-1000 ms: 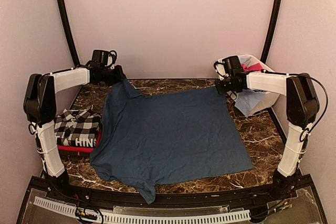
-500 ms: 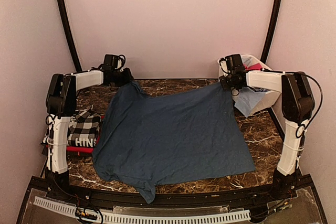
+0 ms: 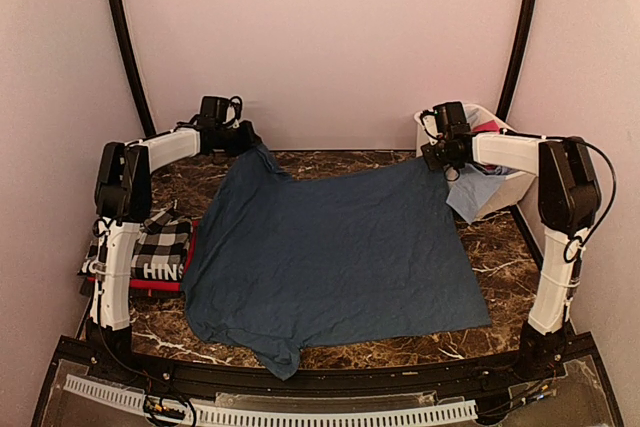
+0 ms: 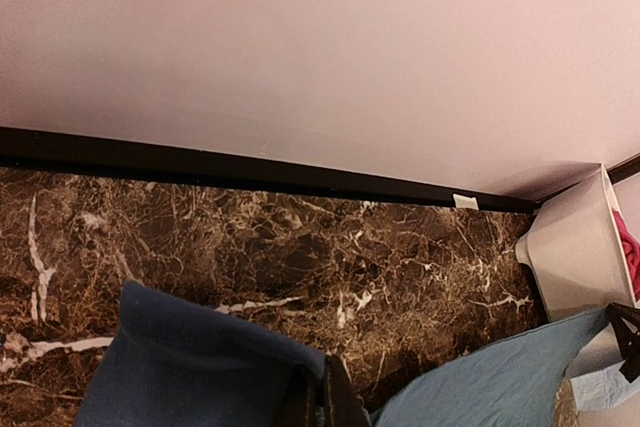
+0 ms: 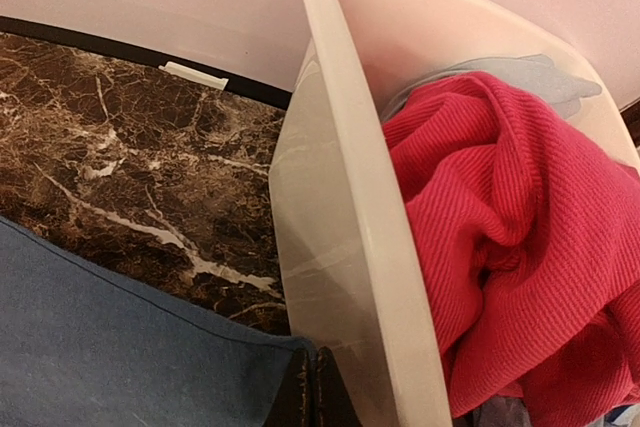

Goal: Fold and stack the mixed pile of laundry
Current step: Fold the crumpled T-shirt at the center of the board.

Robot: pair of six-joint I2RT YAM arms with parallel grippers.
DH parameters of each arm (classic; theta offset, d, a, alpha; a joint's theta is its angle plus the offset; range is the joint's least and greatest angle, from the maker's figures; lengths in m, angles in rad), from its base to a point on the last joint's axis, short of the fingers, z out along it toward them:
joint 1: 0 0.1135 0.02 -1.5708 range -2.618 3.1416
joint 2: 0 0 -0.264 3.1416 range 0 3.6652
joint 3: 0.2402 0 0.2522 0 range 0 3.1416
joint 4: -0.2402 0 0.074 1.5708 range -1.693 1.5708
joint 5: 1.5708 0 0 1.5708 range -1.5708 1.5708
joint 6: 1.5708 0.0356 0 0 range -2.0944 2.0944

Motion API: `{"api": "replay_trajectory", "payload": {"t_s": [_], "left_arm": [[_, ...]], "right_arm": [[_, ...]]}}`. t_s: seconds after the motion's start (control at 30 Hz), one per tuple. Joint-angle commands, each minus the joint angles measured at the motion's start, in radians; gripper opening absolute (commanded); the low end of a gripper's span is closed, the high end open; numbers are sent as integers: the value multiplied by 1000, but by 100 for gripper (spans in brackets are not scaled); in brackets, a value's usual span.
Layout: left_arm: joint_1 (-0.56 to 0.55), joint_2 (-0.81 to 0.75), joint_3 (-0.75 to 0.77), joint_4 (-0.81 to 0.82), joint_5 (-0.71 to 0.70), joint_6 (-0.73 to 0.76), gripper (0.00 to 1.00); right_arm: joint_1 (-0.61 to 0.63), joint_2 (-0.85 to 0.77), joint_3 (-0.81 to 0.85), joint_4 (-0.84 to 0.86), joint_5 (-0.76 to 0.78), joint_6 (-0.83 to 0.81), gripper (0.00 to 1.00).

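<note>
A navy blue tee (image 3: 330,247) lies spread over the marble table, its far edge raised between both grippers. My left gripper (image 3: 250,141) is shut on the tee's far left corner (image 4: 200,367); its fingertips (image 4: 322,399) pinch the cloth. At the far right corner, my right gripper (image 3: 441,159) is shut on the hem (image 5: 120,347), jaws (image 5: 315,392) pressed together beside the tub. A folded black-and-white checked garment (image 3: 158,247) rests on a red one (image 3: 150,285) at the left. Pink knit (image 5: 500,247) and light blue cloth (image 3: 468,195) sit in and over the tub.
The white plastic tub (image 3: 505,179) stands at the back right corner, its wall (image 5: 340,227) close against my right fingers. A black rail (image 4: 250,169) and the pink wall bound the table's far edge. A sleeve (image 3: 280,359) hangs toward the near edge.
Both grippers have carried the tee's far corners back toward the wall, the left one also shifting right. The far edge still sags and the whole tee has slid away from the near edge.
</note>
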Motion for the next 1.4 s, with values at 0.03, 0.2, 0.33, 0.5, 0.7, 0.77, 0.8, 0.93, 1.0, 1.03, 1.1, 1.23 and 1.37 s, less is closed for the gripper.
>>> {"api": "replay_trajectory", "payload": {"t_s": [0.03, 0.2, 0.33, 0.5, 0.7, 0.77, 0.8, 0.93, 1.0, 1.03, 1.1, 1.23, 1.37], "left_arm": [[-6, -136, -92, -4, 21, 4, 0], [-25, -291, -286, 30, -35, 16, 1], [-52, -412, -472, 37, -65, 8, 1], [-81, -585, -662, 57, -97, -19, 1], [-161, -760, -830, 4, -187, -81, 1], [-202, -805, -871, -35, -251, -135, 1], [-226, -834, -906, -42, -268, -175, 2], [-288, -907, -1022, -40, -368, -306, 3], [-310, -936, -1083, -25, -391, -361, 3], [-321, -944, -1119, -21, -396, -377, 3], [-344, -970, -1162, -18, -426, -419, 3], [-361, -994, -1212, -41, -463, -470, 7], [-361, -989, -1276, 32, -381, -524, 14]], "right_arm": [[-7, -33, 8, -4, -46, 2, 0], [-7, -100, -64, -13, -69, 26, 0], [-7, -159, -122, -35, -98, 55, 0], [-5, -251, -215, -48, -111, 95, 0], [-4, -345, -331, -83, -85, 159, 0], [-2, -374, -377, -84, -74, 181, 0], [-3, -386, -397, -86, -70, 194, 0], [0, -417, -475, -90, -43, 254, 0], [-1, -418, -501, -93, -28, 276, 0], [0, -417, -512, -94, -25, 283, 0], [4, -413, -530, -94, -19, 291, 0], [5, -401, -547, -110, 2, 319, 0], [5, -386, -548, -133, 33, 334, 0]]}}
